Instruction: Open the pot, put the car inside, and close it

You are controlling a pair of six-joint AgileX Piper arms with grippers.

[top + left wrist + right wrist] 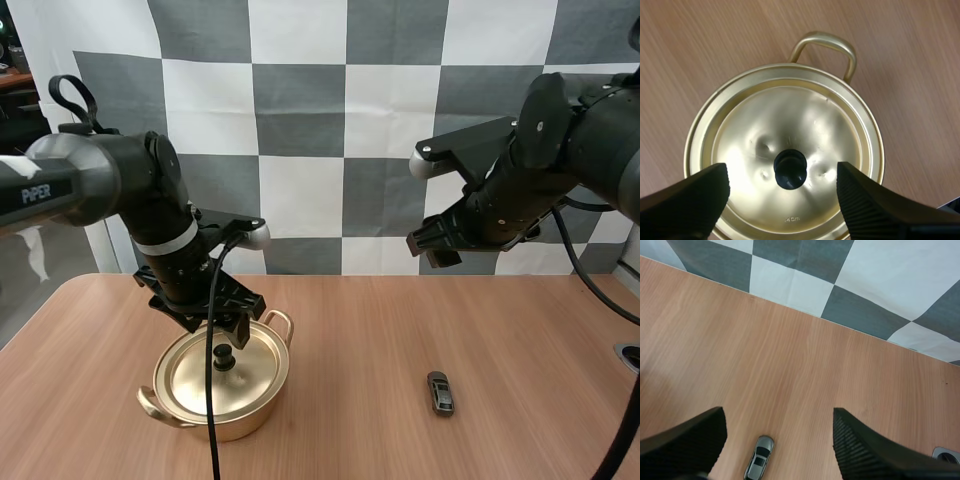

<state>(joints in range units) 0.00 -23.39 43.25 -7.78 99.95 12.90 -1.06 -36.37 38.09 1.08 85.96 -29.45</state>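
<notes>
Pot [235, 425], gold, lid [790, 120] on, sits on table [350, 340] w/ L gripper [782, 175] spread just above it, fingers either side of black knob [790, 169], not touching; car [439, 392], grey, lies well apart to pot's right, R gripper [779, 415] spread, high over it.

The right end effector [777, 415] hangs above the bare wooden desk [790, 355], its two black fingers [690, 440] spread wide with their ribbed inner faces turned to each other and nothing pinched between them. A small silver-grey car [759, 465] sits on its wheels on the desk below the gap between the fingers, closer to one finger than the other and touching neither. A round grey fitting [946, 455] is set into the desk just beside the other finger.
</notes>
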